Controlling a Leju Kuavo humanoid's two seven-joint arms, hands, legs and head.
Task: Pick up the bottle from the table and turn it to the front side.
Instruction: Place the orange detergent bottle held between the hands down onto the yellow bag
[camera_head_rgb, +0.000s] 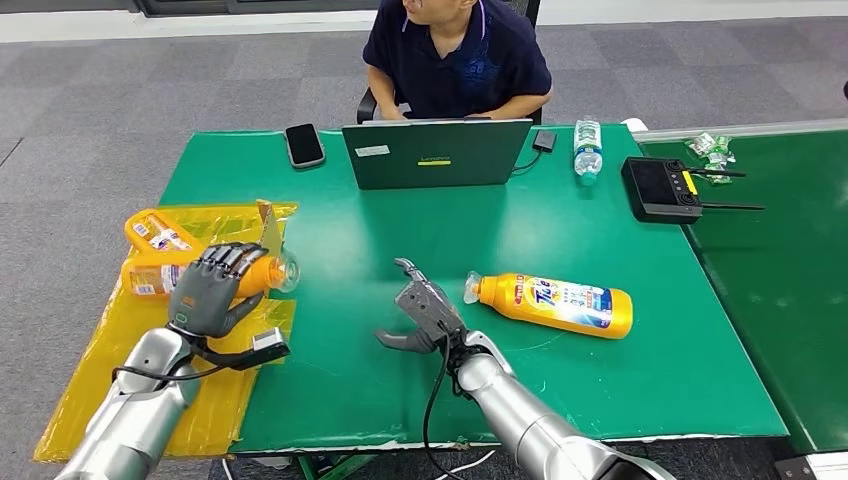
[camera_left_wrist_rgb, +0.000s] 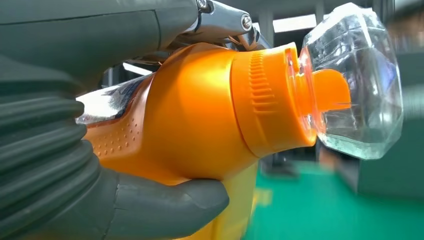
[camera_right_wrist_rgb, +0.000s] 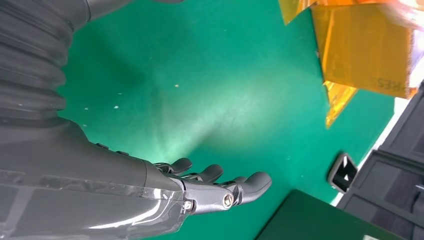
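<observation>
Your left hand (camera_head_rgb: 212, 288) grips an orange bottle (camera_head_rgb: 255, 275) by its neck, with fingers on top and thumb (camera_left_wrist_rgb: 165, 200) below. The bottle lies sideways, its clear cap (camera_left_wrist_rgb: 357, 82) pointing toward the middle of the green tabletop (camera_head_rgb: 400, 230). It is over the edge of the yellow plastic sheet (camera_head_rgb: 150, 370). Your right hand (camera_head_rgb: 425, 315) holds nothing, fingers spread. Just beside it, another orange bottle (camera_head_rgb: 550, 303) lies flat.
</observation>
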